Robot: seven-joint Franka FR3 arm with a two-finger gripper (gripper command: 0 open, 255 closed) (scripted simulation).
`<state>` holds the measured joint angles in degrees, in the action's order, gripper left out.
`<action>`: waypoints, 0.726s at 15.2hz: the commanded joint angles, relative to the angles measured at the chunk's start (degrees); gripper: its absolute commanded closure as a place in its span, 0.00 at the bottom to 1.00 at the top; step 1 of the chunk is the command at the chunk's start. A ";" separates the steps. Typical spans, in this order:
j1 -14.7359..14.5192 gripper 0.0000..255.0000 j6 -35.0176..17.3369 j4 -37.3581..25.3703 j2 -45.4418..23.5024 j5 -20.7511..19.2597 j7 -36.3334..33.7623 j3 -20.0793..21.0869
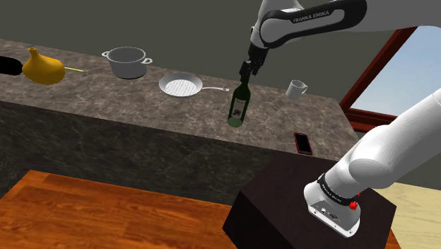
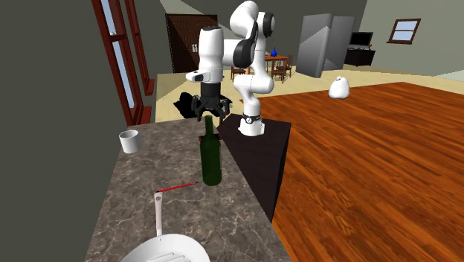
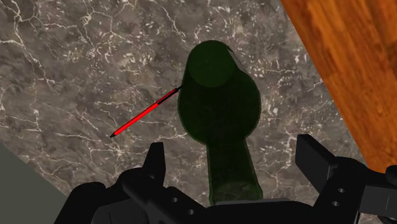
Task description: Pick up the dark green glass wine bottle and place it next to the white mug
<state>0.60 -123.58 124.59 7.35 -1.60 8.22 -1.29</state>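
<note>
Flanking the neck of the green bottle [image 3: 219, 108], the gripper [image 3: 233, 147] gapes

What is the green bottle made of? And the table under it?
The wine bottle looks like dark green glass. The countertop looks like stone, maybe marble: grey-brown with white veins.

White round frying pan [image 2: 175, 251]: cut by second exterior view's bottom edge. Thin red pen [image 3: 137, 119]: 1 end hidden behind dark green glass wine bottle [image 3: 219, 102]. Bottle's label [image 1: 239, 107]: print too small to read. Black object [image 1: 6, 65] at shoulder view's left edge: cut off, unidentifiable.
</note>
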 commanded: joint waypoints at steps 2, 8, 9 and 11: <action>0.01 0.00 -0.09 0.05 -0.02 0.00 0.01 -0.01; 0.01 1.00 -0.08 0.04 -0.02 0.00 0.02 -0.01; 0.01 1.00 -0.08 0.04 -0.02 0.00 0.02 -0.01; 0.01 1.00 -0.07 0.05 -0.01 0.00 0.02 -0.01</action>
<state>0.61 -123.66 124.62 7.34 -1.60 8.25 -1.30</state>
